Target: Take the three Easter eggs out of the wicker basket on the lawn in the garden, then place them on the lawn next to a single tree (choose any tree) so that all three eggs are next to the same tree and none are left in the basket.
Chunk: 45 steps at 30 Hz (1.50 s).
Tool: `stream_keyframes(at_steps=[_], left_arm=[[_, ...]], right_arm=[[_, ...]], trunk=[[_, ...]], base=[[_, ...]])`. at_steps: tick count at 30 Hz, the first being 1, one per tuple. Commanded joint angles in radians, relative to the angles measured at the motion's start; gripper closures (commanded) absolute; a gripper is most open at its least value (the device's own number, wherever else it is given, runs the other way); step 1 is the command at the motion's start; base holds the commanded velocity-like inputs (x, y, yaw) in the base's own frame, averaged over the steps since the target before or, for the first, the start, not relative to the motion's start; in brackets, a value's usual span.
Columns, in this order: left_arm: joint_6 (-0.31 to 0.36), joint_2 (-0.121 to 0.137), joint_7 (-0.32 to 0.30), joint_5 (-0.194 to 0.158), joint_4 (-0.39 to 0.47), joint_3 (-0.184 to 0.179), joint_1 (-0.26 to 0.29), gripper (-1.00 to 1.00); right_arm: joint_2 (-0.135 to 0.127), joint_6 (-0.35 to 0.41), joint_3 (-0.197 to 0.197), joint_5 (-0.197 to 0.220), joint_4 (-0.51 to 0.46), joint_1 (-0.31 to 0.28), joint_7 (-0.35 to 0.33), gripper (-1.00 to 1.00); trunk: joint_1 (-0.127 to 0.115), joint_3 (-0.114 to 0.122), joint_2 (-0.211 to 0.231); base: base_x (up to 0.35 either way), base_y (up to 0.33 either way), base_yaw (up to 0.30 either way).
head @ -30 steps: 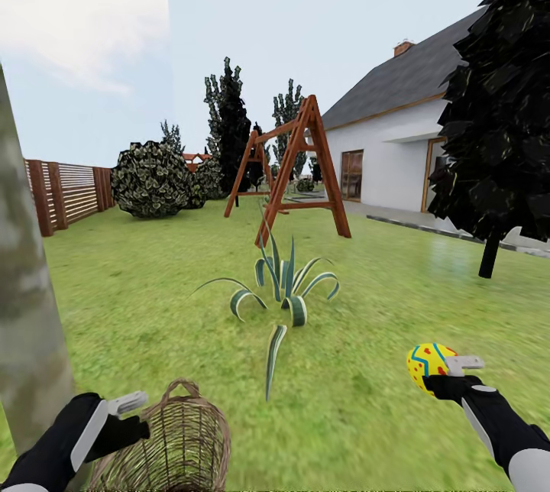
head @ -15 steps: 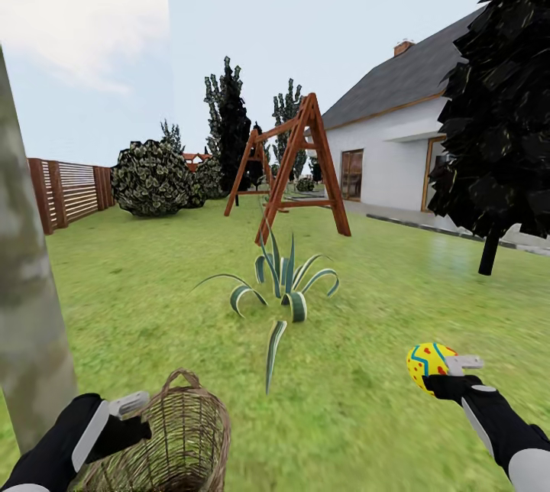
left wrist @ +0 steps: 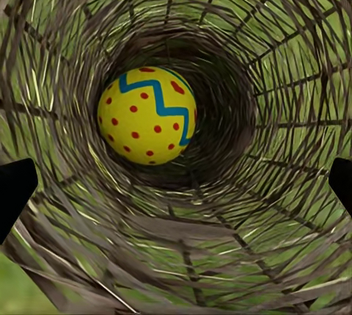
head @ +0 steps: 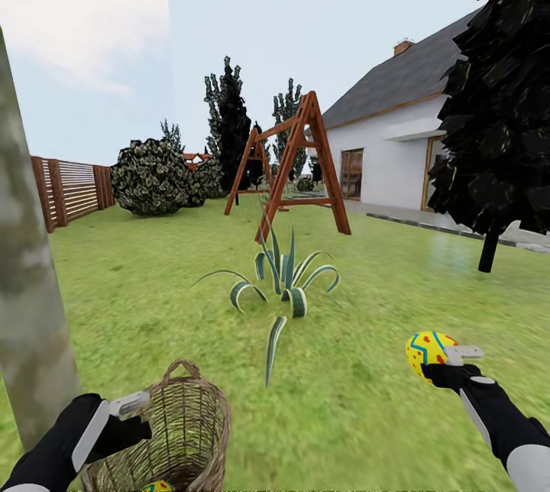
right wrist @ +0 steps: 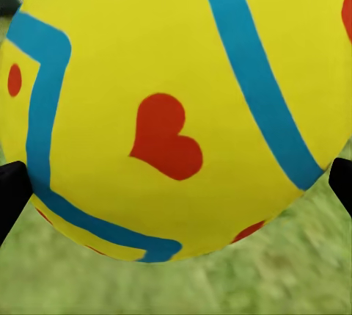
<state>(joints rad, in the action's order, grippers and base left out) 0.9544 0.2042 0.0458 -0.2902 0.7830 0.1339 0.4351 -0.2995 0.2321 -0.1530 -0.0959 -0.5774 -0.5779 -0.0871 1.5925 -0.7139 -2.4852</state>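
Observation:
One yellow Easter egg with red hearts and blue zigzags is clamped in my right gripper, held above the lawn at the lower right; that egg sits between the dark fingertips. The brown wicker basket lies at the bottom left, its mouth facing my left gripper. Another egg, red-dotted, rests deep inside the basket. The left fingers stand wide apart at the mouth. A pale tree trunk rises just left of the basket.
A striped agave grows mid-lawn ahead. Behind it stand a wooden swing frame, a round bush and a slatted fence. A white house and a dark tree are on the right.
The whole view has shifted slightly. The basket now shows higher beside my left gripper, with a yellow bit at the bottom edge. My right gripper has risen a little with its egg.

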Motion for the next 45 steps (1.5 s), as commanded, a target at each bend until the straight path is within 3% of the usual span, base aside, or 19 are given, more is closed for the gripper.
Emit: stream_keyframes(at_steps=[1, 11, 36, 40, 45], left_arm=[[0.004, 0.0, 0.005, -0.007, 0.001, 0.001, 0.001, -1.0], [0.002, -0.005, 0.005, -0.012, 0.002, 0.002, 0.001, -1.0], [-0.029, -0.005, 0.003, -0.011, 0.004, 0.004, 0.001, -1.0], [-0.029, -0.002, 0.003, -0.048, 0.004, 0.004, 0.001, -1.0], [-0.029, -0.004, 0.003, -0.055, 0.004, 0.004, 0.001, -1.0]], right_arm=[[0.001, 0.005, -0.006, -0.01, -0.003, 0.0, -0.009, 1.0], [0.0, -0.002, -0.001, -0.011, -0.005, 0.0, -0.009, 1.0], [0.002, 0.0, 0.001, -0.013, -0.002, 0.0, -0.009, 1.0], [0.002, 0.0, 0.002, -0.014, -0.002, 0.0, -0.01, 1.0], [0.002, -0.003, 0.002, -0.013, -0.002, 0.0, -0.01, 1.0]], trunk=[[0.004, -0.004, -0.008], [0.012, -0.042, -0.017], [0.012, -0.046, -0.017], [0.014, -0.062, -0.018], [0.016, -0.081, -0.019]], base=[[0.0, 0.0, 0.0], [0.0, 0.0, 0.0], [0.122, 0.021, 0.0], [0.0, 0.0, 0.0], [0.0, 0.0, 0.0]])
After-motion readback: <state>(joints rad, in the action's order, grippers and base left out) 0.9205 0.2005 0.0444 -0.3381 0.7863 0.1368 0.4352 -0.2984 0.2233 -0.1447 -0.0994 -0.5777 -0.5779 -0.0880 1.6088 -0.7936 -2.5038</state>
